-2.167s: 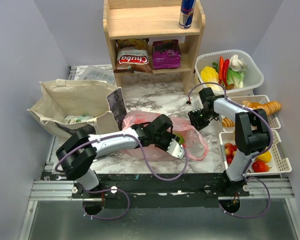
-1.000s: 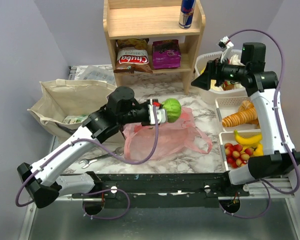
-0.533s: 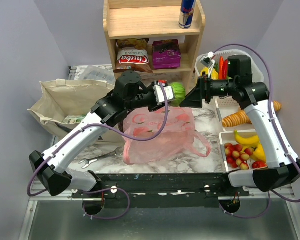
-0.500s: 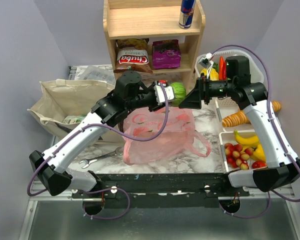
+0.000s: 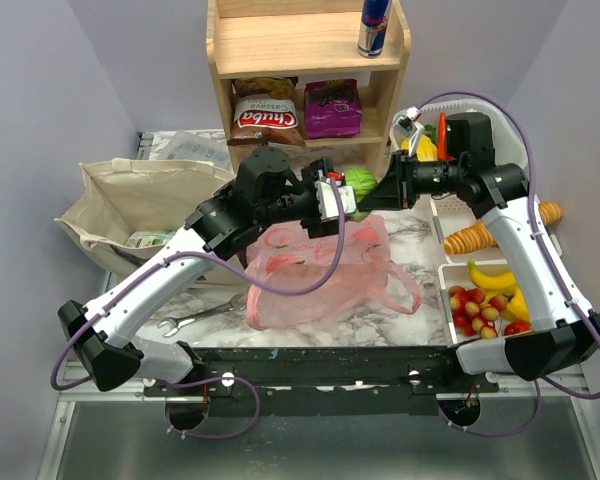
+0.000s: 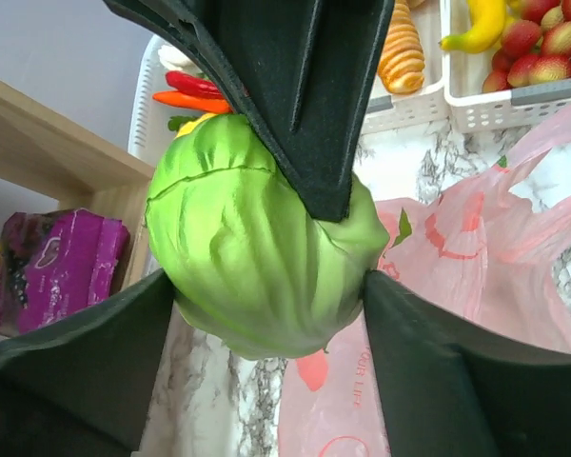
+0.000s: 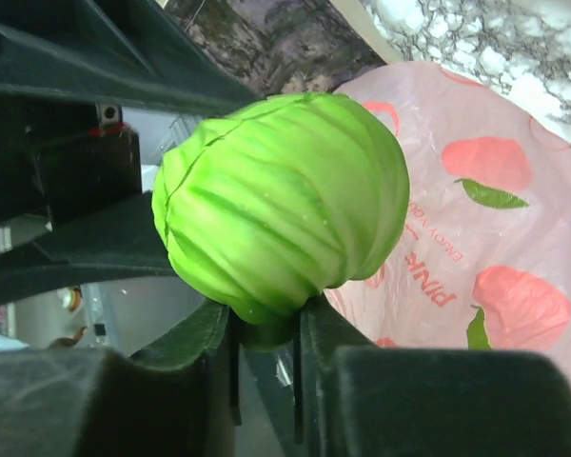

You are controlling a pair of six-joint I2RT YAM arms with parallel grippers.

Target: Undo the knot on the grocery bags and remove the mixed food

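Observation:
A green round cabbage hangs in the air above the pink grocery bag (image 5: pixel 320 275). My left gripper (image 5: pixel 346 196) has a finger against each side of it (image 6: pixel 257 257). My right gripper (image 5: pixel 382 188) comes in from the right and is shut on the cabbage's stem end (image 7: pixel 285 228), its jaws pinched narrow. One right finger (image 6: pixel 285 95) lies across the cabbage's top in the left wrist view. The pink bag lies slack on the marble, a handle loop (image 5: pixel 405 290) hanging loose. No knot shows. The beige canvas tote (image 5: pixel 140 205) lies open at the left.
A wooden shelf (image 5: pixel 300 60) at the back holds a Chuba bag (image 5: pixel 265 115), a purple packet (image 5: pixel 332 108) and a can (image 5: pixel 373 25). A white basket (image 5: pixel 505 150) and trays (image 5: pixel 560 330) of food stand at the right. A wrench (image 5: pixel 195 318) lies near the front edge.
My left arm lifted the green cabbage out of the pink bag and carried it up. My right arm rose from beside the pink bag and closed on it.

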